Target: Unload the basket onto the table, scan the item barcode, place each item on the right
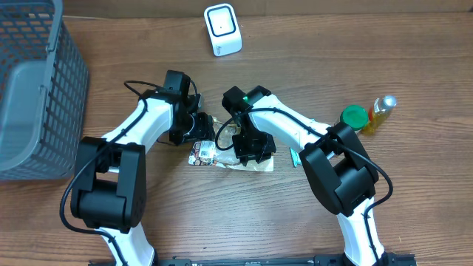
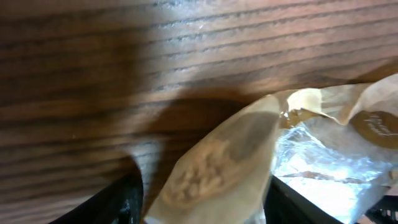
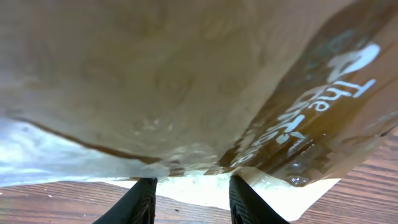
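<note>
The snack pouch [image 1: 201, 154] lies near the middle of the table [image 1: 310, 44], well short of the white scanner [image 1: 222, 28] that stands by the far edge, and both arms crowd over it. We judge it light and soft. It is thin, glossy film, part clear and part brown, with small loose pieces inside that will shift and let it sag or fold when lifted. The shine suggests it is slippery, so a pinch on the bulging middle would likely slide or crush the contents. We would rather take it by a flat sealed edge or corner, one at each end, to keep the printed face stretched flat for the scanner. We see what looks like a barcode on the label at the end by the left gripper. The left fingers [image 2: 121, 205] stand spread on either side of one narrow end of the pouch, and a gap shows beside at least one of them. The right fingers [image 3: 140, 202] stand a little apart right at the pouch's pale edge. The film fills that camera's view, and we cannot tell whether they pinch it.
</note>
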`<action>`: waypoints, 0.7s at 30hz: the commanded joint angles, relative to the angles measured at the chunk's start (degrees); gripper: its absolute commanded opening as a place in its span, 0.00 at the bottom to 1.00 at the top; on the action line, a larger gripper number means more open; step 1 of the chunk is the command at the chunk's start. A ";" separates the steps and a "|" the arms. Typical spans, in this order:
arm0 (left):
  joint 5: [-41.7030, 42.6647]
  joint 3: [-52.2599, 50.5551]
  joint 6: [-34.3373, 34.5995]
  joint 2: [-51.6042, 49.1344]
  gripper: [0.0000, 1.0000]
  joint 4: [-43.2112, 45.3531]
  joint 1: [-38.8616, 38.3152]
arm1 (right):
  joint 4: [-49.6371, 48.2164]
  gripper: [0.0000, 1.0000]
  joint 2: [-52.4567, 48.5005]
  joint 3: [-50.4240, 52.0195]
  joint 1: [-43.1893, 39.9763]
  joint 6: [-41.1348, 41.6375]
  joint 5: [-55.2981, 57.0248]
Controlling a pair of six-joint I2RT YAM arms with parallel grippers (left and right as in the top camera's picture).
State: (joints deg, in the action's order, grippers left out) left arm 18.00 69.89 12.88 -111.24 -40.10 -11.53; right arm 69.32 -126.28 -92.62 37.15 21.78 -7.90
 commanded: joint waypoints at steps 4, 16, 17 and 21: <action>0.07 -4.02 -0.44 -0.96 0.58 1.60 -0.28 | -3.34 0.35 -1.68 0.74 -0.24 -0.83 1.09; 0.04 -4.04 -0.44 -0.96 0.53 1.79 -0.28 | 5.03 0.43 1.97 -13.55 -5.77 -2.58 0.13; 0.02 -4.04 -0.46 -0.96 0.53 1.79 -0.28 | 5.99 0.47 2.10 -14.93 -6.56 -2.58 0.11; -0.15 -4.07 -0.44 -0.96 0.53 1.62 -0.28 | 8.87 0.77 2.10 -17.29 -10.12 -2.60 0.09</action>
State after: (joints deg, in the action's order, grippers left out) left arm 20.43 67.99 13.08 -110.63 -37.65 -11.53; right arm 77.30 -126.04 -108.51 29.26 19.73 -8.47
